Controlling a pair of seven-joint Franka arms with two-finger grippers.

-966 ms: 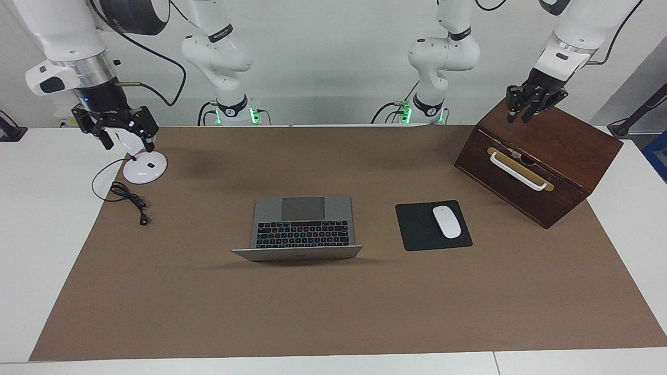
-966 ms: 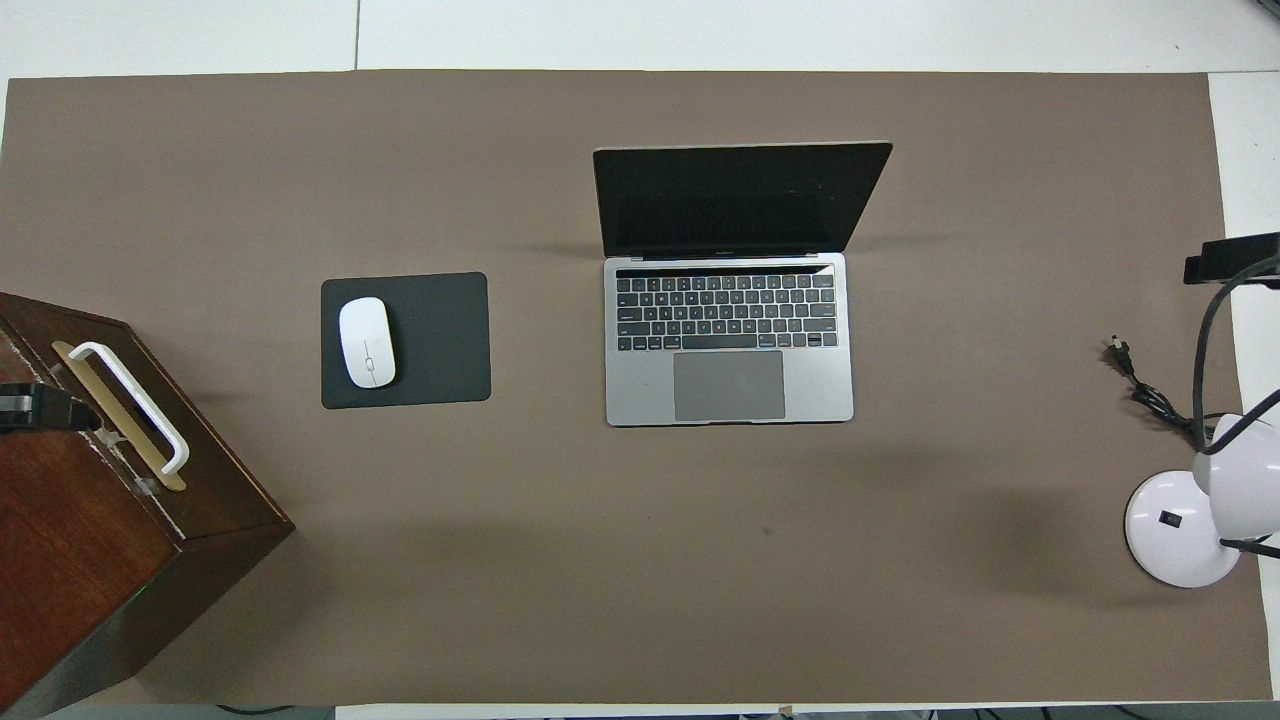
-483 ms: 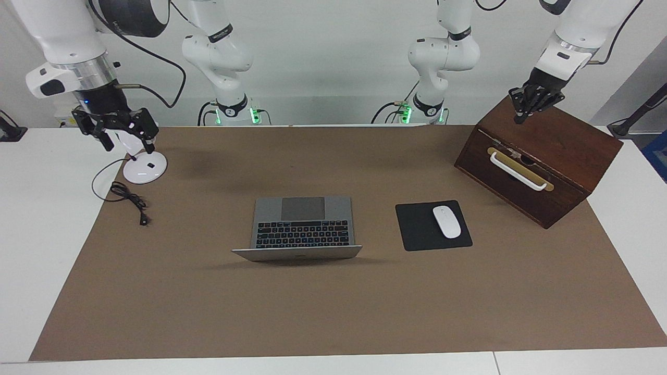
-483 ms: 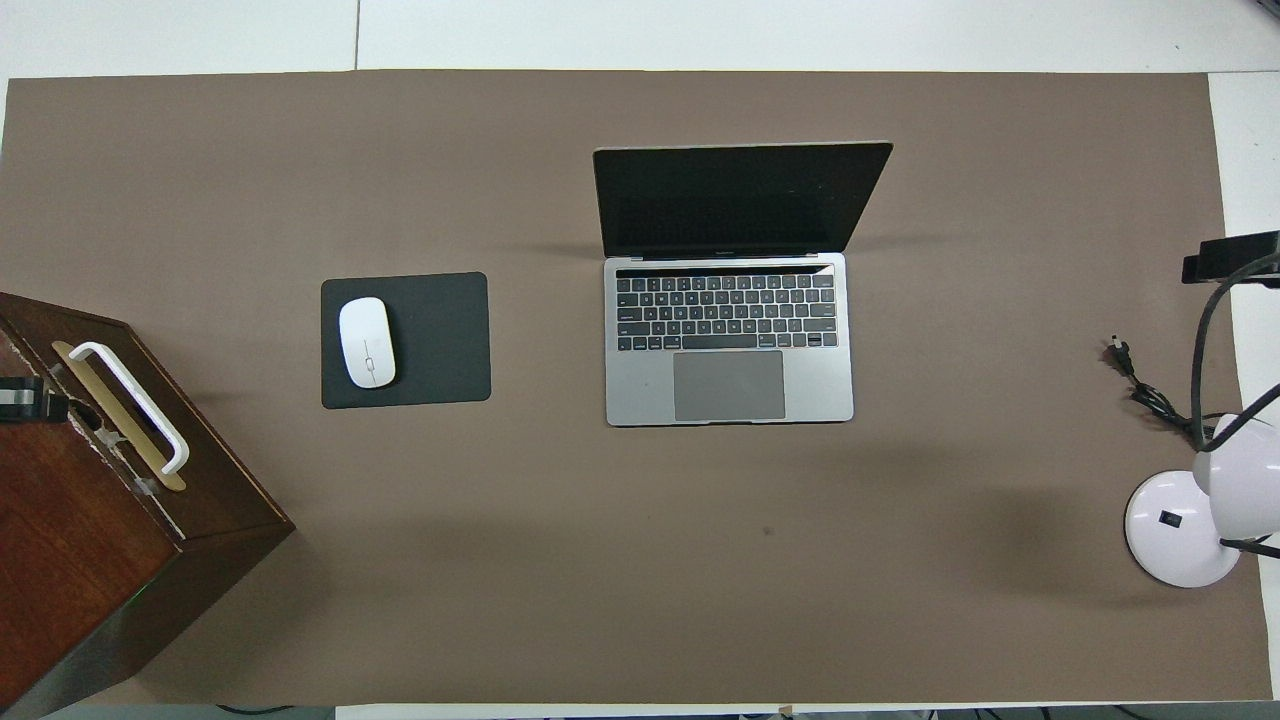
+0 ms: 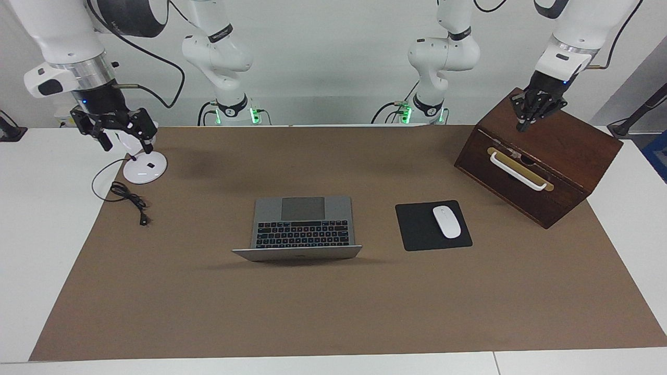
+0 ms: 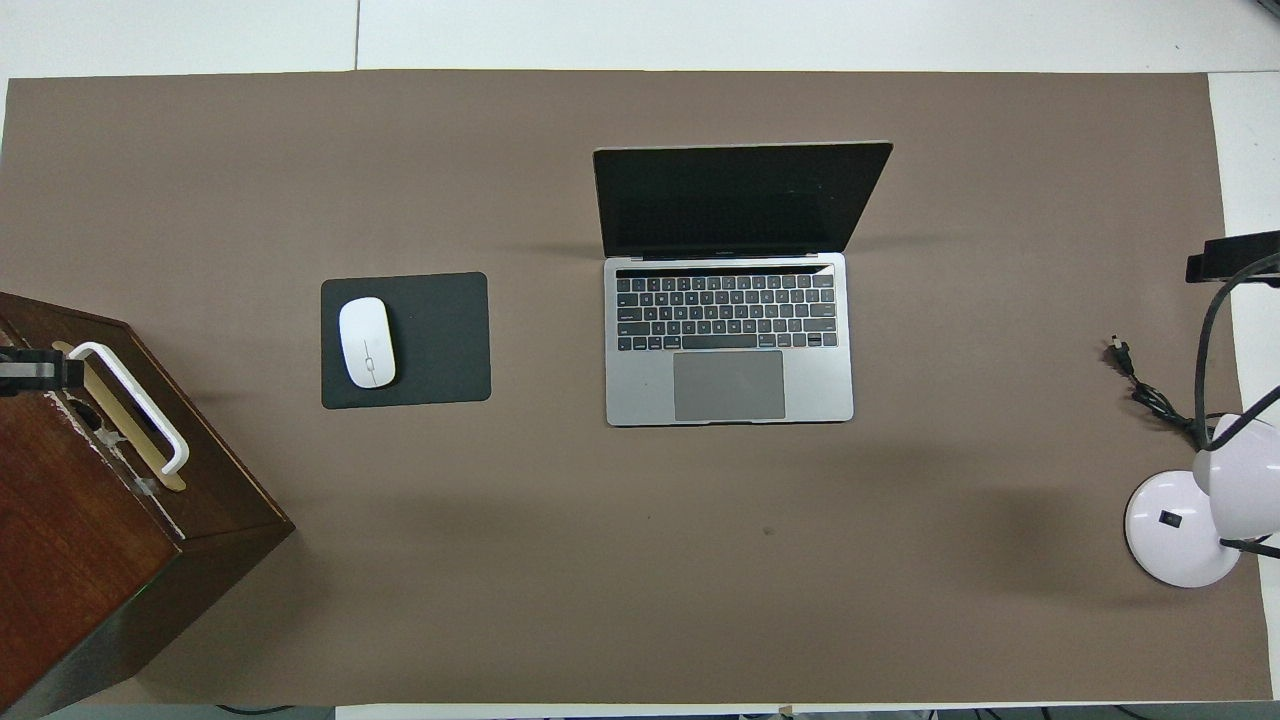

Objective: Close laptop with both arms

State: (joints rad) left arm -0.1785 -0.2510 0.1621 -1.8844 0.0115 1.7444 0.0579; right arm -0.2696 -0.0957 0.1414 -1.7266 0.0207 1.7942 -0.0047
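The laptop (image 5: 302, 221) lies open in the middle of the brown mat, its lid standing up and its screen dark; it also shows in the overhead view (image 6: 730, 340). My left gripper (image 5: 527, 121) hangs in the air over the top of the wooden box, well away from the laptop; only its tip (image 6: 30, 370) shows from above. My right gripper (image 5: 126, 139) hangs open and empty over the white lamp at the right arm's end of the table; its tip (image 6: 1230, 255) shows from above. Neither gripper touches the laptop.
A dark wooden box (image 5: 568, 151) with a white handle stands at the left arm's end. A black mouse pad (image 5: 417, 229) with a white mouse (image 5: 446, 221) lies between box and laptop. A white lamp base (image 5: 145, 167) and a black cable (image 5: 127, 200) lie at the right arm's end.
My left gripper has turned at the wrist and shifted a little over the box. My right gripper has stayed in place over the lamp. The laptop has not moved.
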